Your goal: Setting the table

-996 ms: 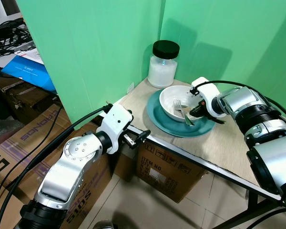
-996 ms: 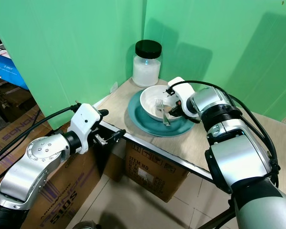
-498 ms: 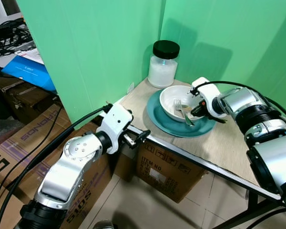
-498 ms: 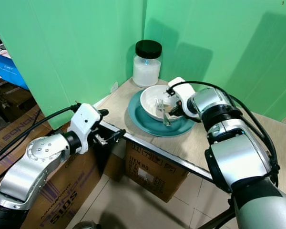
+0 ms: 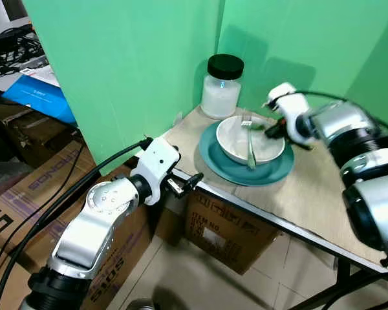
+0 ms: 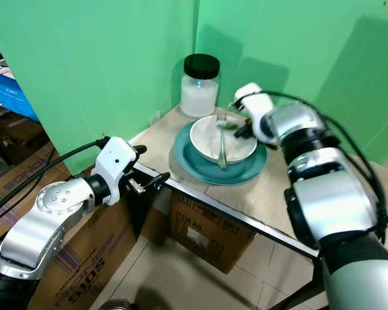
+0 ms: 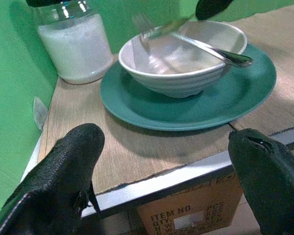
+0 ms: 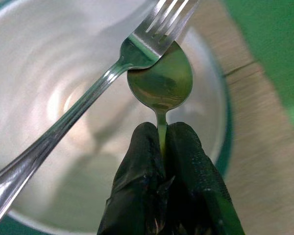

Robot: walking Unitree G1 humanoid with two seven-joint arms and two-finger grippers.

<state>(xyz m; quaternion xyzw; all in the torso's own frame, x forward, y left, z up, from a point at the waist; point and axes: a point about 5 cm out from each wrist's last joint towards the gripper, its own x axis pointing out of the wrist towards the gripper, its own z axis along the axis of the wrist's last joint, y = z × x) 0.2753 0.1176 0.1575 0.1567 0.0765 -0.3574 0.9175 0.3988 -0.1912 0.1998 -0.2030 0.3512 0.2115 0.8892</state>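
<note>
Since a second ago my right gripper (image 8: 162,147) has lifted, pinching the spoon (image 8: 160,83) over the bowl (image 5: 235,147), fork (image 5: 249,143) shifted; left gripper (image 7: 161,166) spread wide at table (image 5: 310,187) edge

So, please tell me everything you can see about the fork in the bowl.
The fork looks like shiny metal, with four tines and a long slim handle. It lies slanted across the white bowl: its tines rise over the far rim, near the jar side, and its handle end sticks out over the near rim, above the teal plate. The bowl of a spoon, held in the shut right claw, sits against the fork's neck just below the tines.
</note>
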